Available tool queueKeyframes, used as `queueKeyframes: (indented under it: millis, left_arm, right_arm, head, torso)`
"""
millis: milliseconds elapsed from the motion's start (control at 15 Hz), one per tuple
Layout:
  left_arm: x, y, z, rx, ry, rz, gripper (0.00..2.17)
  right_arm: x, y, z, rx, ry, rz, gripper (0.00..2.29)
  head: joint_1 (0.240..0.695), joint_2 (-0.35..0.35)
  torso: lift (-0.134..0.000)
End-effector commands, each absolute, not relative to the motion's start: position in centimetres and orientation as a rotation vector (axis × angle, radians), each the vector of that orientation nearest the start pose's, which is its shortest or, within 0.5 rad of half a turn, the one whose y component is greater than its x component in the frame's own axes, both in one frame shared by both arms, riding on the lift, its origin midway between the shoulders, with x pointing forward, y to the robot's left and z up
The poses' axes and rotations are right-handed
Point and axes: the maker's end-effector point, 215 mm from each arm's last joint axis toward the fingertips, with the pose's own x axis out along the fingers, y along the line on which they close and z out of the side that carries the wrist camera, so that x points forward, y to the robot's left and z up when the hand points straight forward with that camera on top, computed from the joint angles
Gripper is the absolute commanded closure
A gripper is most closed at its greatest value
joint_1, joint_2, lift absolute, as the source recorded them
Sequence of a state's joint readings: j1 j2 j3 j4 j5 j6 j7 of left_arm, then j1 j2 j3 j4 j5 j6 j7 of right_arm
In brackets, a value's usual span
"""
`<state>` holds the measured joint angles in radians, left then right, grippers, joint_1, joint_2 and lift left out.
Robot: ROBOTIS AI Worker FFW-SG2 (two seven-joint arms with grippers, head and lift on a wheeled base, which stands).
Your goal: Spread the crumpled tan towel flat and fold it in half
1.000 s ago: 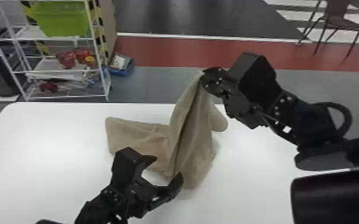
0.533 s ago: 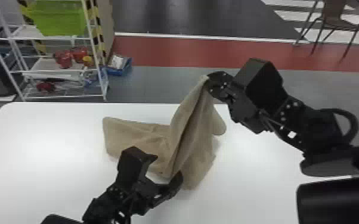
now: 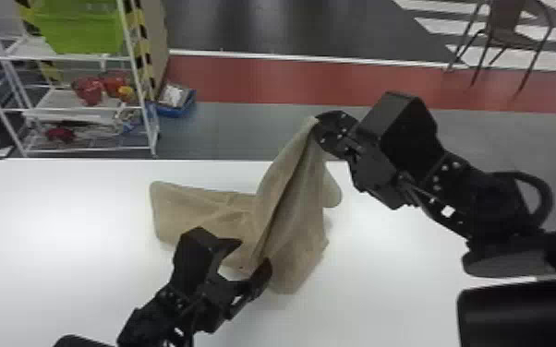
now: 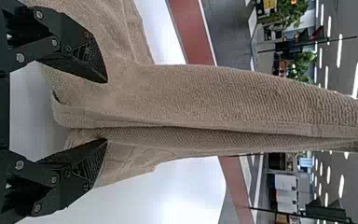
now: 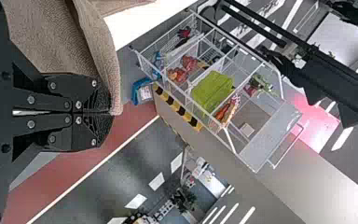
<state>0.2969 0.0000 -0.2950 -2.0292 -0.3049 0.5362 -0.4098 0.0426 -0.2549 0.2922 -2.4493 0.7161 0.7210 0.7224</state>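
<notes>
The right claw [image 5: 110, 112] pinches a raised end of the tan towel [image 3: 291, 203] and the left claw [image 4: 106, 111] stands spread at its lower folds, while the rest lies rumpled on the tabletop [image 3: 60, 277], so beyond that lift, flattening and folding both remain.

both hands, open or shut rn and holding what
left hand: open, fingers apart, not gripping the towel
right hand: closed, holding the towel's raised end
</notes>
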Motion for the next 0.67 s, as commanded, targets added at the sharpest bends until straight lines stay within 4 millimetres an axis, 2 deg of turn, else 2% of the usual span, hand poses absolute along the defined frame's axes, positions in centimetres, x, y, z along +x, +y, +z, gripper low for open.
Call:
queueKeyframes:
  millis: [0, 267, 600]
  left_arm:
    - [44.5, 3.1, -41.3, 0.181, 0.386, -0.576, 0.52]
    - [44.7, 4.0, -41.2, 0.202, 0.384, -0.564, 0.52]
    - [43.9, 5.2, -40.5, 0.184, 0.385, -0.589, 0.52]
  right_arm:
    - [49.1, -11.9, -18.2, -0.761, 0.062, 0.498, 1.44]
    - [49.1, -12.2, -17.9, -0.756, 0.058, 0.495, 1.44]
    - [49.3, -12.7, -17.6, -0.755, 0.058, 0.484, 1.44]
  head:
    - [0.695, -0.113]
    - [0.695, -0.102]
    - [0.695, -0.095]
  torso:
    - [-0.123]
    - [-0.123]
    - [-0.123]
